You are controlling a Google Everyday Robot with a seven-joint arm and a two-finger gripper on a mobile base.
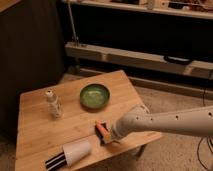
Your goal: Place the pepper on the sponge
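Observation:
The orange-red pepper (100, 129) lies near the table's front edge, on or against the dark blue sponge (104, 138); only a small part of the sponge shows. My gripper (111, 134) is at the end of the white arm reaching in from the right. It sits right at the pepper and sponge and covers their right side. I cannot make out whether it holds the pepper.
On the wooden table (40, 130) stand a round green bowl (94, 95) at the back middle and a small pale bottle (53, 103) at the left. A white cup with black stripes (72, 153) lies on its side at the front left. Metal shelving runs behind.

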